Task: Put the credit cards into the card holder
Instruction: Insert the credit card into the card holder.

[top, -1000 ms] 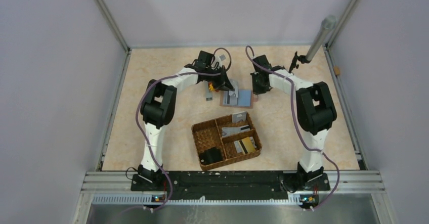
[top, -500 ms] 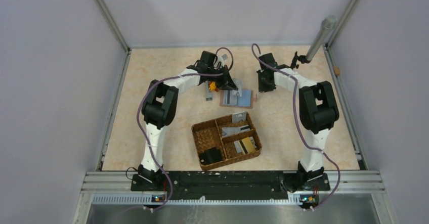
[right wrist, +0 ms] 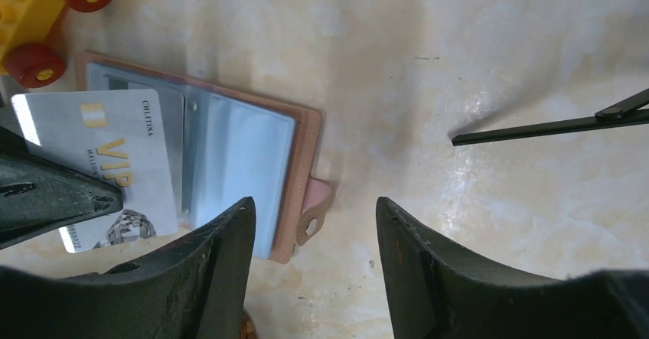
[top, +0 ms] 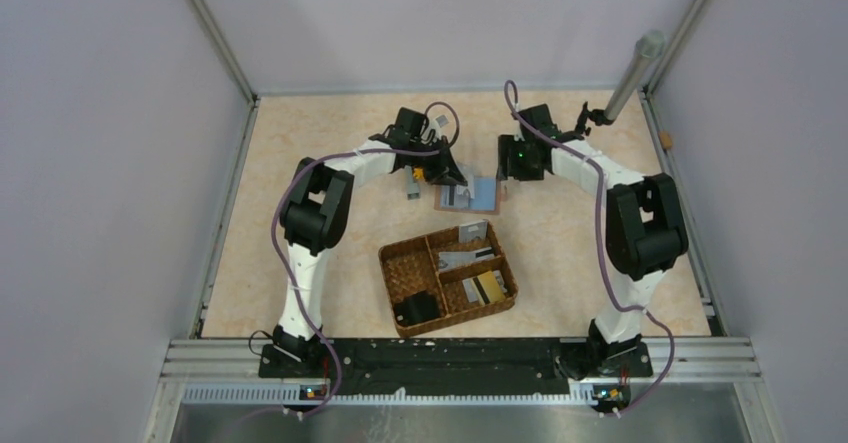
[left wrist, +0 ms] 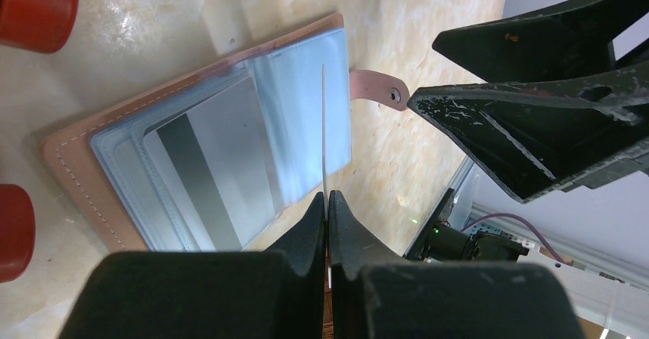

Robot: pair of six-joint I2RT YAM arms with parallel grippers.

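Pinching the silver card [left wrist: 324, 125] edge-on in the left hand [left wrist: 327, 198] over the open card holder [left wrist: 70, 164]; lower flat into a blue sleeve [left wrist: 298, 117], bracing with the wide, empty right hand [right wrist: 314, 210].

The left arm [top: 358, 161] and the right arm [top: 592, 163] look alike: smooth white plastic shells between chunky matte-black joint housings, each rising from a black base plate [top: 290, 355]. A thin grey-purple cable [left wrist: 501, 218] trails loosely behind each gripper and down along the arm. The left gripper [left wrist: 327, 195] has two matte-black wedge-shaped fingers [left wrist: 302, 239] that taper to thin tips. The right gripper [right wrist: 314, 203] has broad, curved black fingers [right wrist: 218, 278], their faces scuffed with pale scratches and specks. A small green light [top: 520, 150] glows just behind the right gripper.
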